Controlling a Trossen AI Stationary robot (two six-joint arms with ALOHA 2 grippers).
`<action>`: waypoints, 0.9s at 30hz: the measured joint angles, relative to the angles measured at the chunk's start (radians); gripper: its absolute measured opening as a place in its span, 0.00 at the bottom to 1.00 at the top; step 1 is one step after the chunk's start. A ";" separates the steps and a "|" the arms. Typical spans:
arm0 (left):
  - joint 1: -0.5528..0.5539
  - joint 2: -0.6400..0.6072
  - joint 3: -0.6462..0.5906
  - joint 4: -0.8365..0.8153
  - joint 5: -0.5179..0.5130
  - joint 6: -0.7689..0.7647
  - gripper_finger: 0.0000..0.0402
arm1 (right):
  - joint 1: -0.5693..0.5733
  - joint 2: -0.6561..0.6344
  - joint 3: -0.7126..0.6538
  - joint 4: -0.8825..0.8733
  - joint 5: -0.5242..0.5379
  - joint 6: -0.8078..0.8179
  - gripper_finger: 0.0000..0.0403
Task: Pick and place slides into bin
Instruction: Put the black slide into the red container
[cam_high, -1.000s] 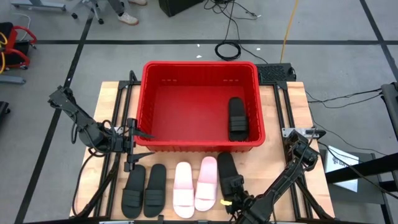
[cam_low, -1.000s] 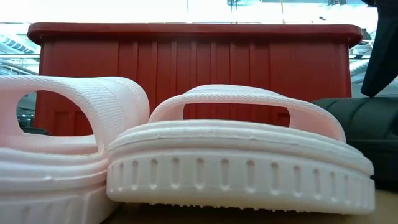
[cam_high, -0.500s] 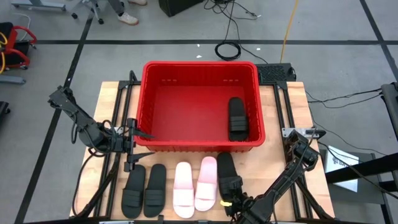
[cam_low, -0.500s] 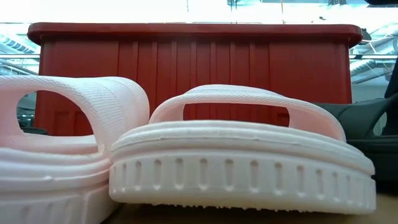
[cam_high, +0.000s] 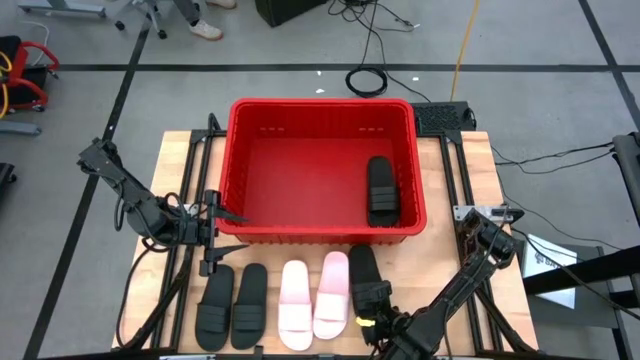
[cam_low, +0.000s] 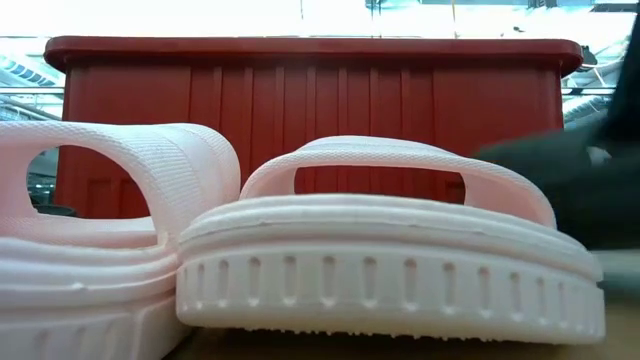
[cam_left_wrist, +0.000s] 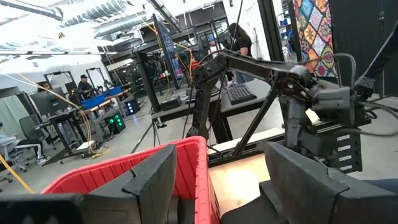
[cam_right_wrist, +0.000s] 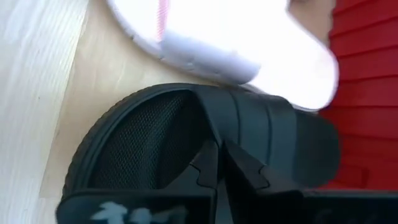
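Observation:
The red bin (cam_high: 322, 102) stands at the table's middle and far side, with one black slide (cam_high: 380, 190) lying inside on its right. Near the front edge lie two black slides (cam_high: 232, 303) and two pale pink slides (cam_high: 314, 297), soles down. Right of them is a third black slide (cam_high: 364, 272), and my right gripper (cam_high: 374, 303) is shut on it. The low view shows that slide as a dark blur (cam_low: 570, 190) behind the pink slide (cam_low: 390, 260). My left gripper (cam_high: 232, 232) hangs open by the bin's near left corner, with nothing between its fingers. My right gripper pinches the black slide's strap (cam_right_wrist: 214, 146) between its two fingers, at the strap's edge over the footbed. The fingers come from the table's near side, slanting down, and lie along the slide. Whether the sole is clear of the table I cannot tell.
The bin's near wall (cam_low: 310, 120) rises just behind the row of slides. Black frame rails (cam_high: 190, 190) run along the table's left and right sides. Bare wood shows right of the held slide (cam_high: 440, 270). People and equipment (cam_left_wrist: 239, 37) stand in the room beyond.
My right gripper has shut on the rightmost black slide's strap and risen a little. In the low view that slide, still a moment ago, now shows blurred and higher. My left arm has not moved.

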 joint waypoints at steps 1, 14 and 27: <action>0.000 0.000 0.000 0.000 0.000 0.000 0.63 | -0.001 -0.013 0.000 -0.005 0.003 -0.003 0.00; 0.001 0.000 0.000 0.000 0.000 0.001 0.63 | -0.016 -0.165 0.000 0.001 -0.058 -0.067 0.00; 0.000 0.000 0.000 0.000 0.001 0.003 0.63 | -0.054 -0.293 0.000 0.044 -0.128 -0.166 0.00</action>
